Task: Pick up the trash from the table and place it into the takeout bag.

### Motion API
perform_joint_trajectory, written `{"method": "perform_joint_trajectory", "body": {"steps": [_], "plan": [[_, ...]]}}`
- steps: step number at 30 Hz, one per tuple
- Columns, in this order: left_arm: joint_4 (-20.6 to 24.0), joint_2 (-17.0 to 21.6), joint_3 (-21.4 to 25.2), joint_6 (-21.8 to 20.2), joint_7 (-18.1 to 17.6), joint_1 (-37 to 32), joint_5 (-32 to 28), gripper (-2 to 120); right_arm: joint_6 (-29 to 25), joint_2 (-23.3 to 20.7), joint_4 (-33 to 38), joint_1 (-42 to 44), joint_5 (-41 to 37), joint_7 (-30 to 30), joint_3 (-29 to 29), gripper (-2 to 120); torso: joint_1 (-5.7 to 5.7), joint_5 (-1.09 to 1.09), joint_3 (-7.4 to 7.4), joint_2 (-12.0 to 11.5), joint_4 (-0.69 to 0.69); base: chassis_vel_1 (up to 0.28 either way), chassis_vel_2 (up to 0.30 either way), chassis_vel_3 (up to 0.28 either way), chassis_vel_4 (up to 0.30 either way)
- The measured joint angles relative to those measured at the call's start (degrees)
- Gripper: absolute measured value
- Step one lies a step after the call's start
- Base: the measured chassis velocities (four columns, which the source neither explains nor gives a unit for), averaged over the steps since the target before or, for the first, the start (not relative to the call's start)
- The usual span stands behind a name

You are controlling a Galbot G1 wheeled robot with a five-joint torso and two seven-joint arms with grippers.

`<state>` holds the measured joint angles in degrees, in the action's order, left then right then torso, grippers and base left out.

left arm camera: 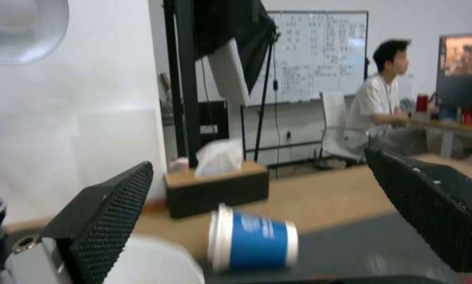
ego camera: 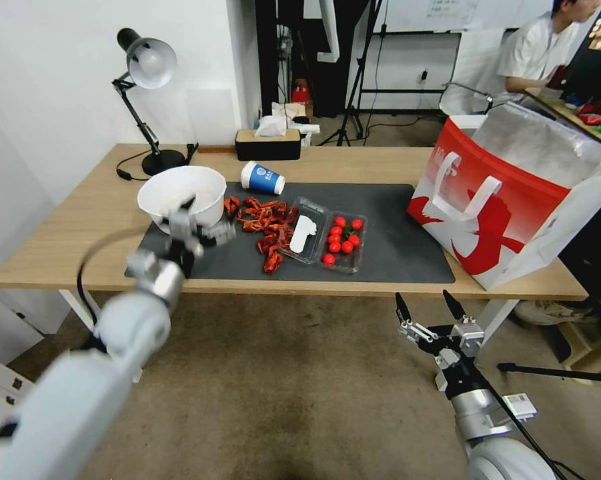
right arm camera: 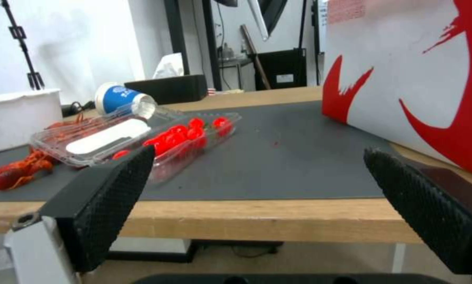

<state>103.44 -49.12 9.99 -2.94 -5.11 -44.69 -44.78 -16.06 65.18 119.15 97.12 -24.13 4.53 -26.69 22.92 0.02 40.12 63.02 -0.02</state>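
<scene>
A white bowl (ego camera: pixel 183 194) stands on the far-left corner of the dark grey mat (ego camera: pixel 393 240) on the table (ego camera: pixel 67 227); the left gripper (ego camera: pixel 192 233) hovers just at its near rim, fingers spread wide and holding nothing; a blue-and-white paper cup (ego camera: pixel 262 179) lies on its side just beyond the bowl; red crayfish shells (ego camera: pixel 263 227) are strewn beside a clear tray (ego camera: pixel 323 237) with red tomatoes; the takeout bag (ego camera: pixel 513 193) stands open at the table's right end, well apart from the bowl; the right gripper (ego camera: pixel 430 310) hangs below the table's front edge, wide open and empty.
</scene>
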Motion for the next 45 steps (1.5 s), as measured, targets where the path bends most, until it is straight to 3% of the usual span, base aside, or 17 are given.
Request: {"method": "perform_joint_trajectory", "body": {"steps": [2,5,7,9,10,12,13,15,16,17,19,20,22,25,30,37,45], "plan": [[-1.7,0.4,-2.3,-0.8,-0.7,3.9,-2.1,100,0.1,0.1,0.1,0.2,0.1,0.0,-0.1,100,0.00,-0.01,0.00,0.0,0.02,0.000,0.000,0.000,0.000],[-11.4,-1.6,-13.6,-3.7,-4.4,20.9,-10.4,100,0.1,0.2,0.5,0.8,0.7,0.1,-0.7,100,0.00,0.00,0.01,0.0,0.00,0.000,0.000,0.000,0.000],[-12.9,-2.4,-15.3,-4.1,-5.2,23.1,-11.5,100,0.1,0.2,0.6,0.9,0.7,0.1,-0.7,100,0.00,0.02,0.00,0.0,0.00,0.000,0.000,0.000,0.000],[-19.3,-6.1,-21.1,-6.7,-8.1,31.1,-16.2,100,0.2,0.3,1.0,1.1,1.1,0.4,-0.9,100,0.01,-0.03,0.01,0.0,-0.02,0.000,0.000,0.000,0.000],[-19.3,-6.1,-21.1,-6.7,-8.1,31.1,-16.2,100,0.2,0.3,1.0,1.1,1.1,0.4,-0.9,100,0.01,-0.03,0.01,0.0,-0.02,0.000,0.000,0.000,0.000],[-24.9,-9.2,-24.6,-9.6,-11.3,36.0,-18.8,100,0.4,0.5,1.3,1.3,1.1,0.5,-1.3,100,0.00,0.00,0.00,0.0,0.02,0.000,0.000,0.000,0.000],[-24.9,-9.2,-24.6,-9.6,-11.3,36.0,-18.8,100,0.4,0.5,1.3,1.3,1.1,0.5,-1.3,100,0.00,0.00,0.00,0.0,0.02,0.000,0.000,0.000,0.000],[-30.8,-12.0,-27.3,-12.3,-14.4,39.8,-20.1,100,0.4,0.7,1.3,1.7,1.2,0.5,-1.9,100,0.01,-0.01,0.00,0.0,0.01,0.000,0.000,0.000,0.000],[-30.8,-12.0,-27.3,-12.3,-14.4,39.8,-20.1,100,0.4,0.7,1.3,1.7,1.2,0.5,-1.9,100,0.01,-0.01,0.00,0.0,0.01,0.000,0.000,0.000,0.000],[-34.2,-13.6,-28.4,-14.6,-16.1,41.8,-21.1,100,0.4,0.7,1.3,1.9,1.2,0.5,-2.2,100,0.01,-0.01,0.00,0.0,0.01,0.000,0.000,0.000,0.000],[-35.7,-14.4,-28.9,-15.7,-17.1,42.6,-21.7,100,0.4,0.8,1.3,2.0,1.1,0.5,-2.4,100,0.01,0.00,0.00,0.0,0.02,0.000,0.000,0.000,0.000],[-38.7,-15.9,-30.0,-17.2,-18.3,44.1,-22.4,100,0.4,0.9,1.2,2.0,1.1,0.5,-2.5,100,0.00,-0.01,0.00,0.0,0.02,0.000,0.000,0.000,0.000],[-40.4,-16.5,-30.9,-17.3,-17.9,44.8,-21.8,100,0.4,0.9,1.2,2.1,1.1,0.5,-2.5,100,0.00,-0.01,-0.01,0.0,0.02,0.000,0.000,0.000,0.000],[-45.6,-17.8,-34.1,-16.0,-13.7,46.1,-18.0,100,0.4,1.0,1.0,2.1,1.0,0.5,-2.6,100,0.00,-0.01,0.00,0.0,0.02,0.000,0.000,0.000,0.000],[-48.5,-19.0,-35.0,-15.7,-12.6,46.5,-16.9,100,0.3,1.0,0.9,2.3,1.0,0.5,-2.6,100,0.00,-0.02,0.00,0.0,0.03,0.000,0.000,0.000,0.000],[-50.6,-21.3,-34.9,-17.3,-16.8,46.1,-16.9,100,0.2,0.8,0.8,2.9,0.9,0.3,-2.8,100,-0.01,-0.01,-0.01,0.0,0.02,0.000,0.000,0.000,0.000],[-54.2,-22.9,-35.2,-17.3,-15.6,46.0,-16.2,100,0.2,0.7,0.8,2.9,0.8,0.2,-2.6,100,-0.01,-0.01,-0.01,0.0,0.02,0.000,0.000,0.000,0.000]]}}
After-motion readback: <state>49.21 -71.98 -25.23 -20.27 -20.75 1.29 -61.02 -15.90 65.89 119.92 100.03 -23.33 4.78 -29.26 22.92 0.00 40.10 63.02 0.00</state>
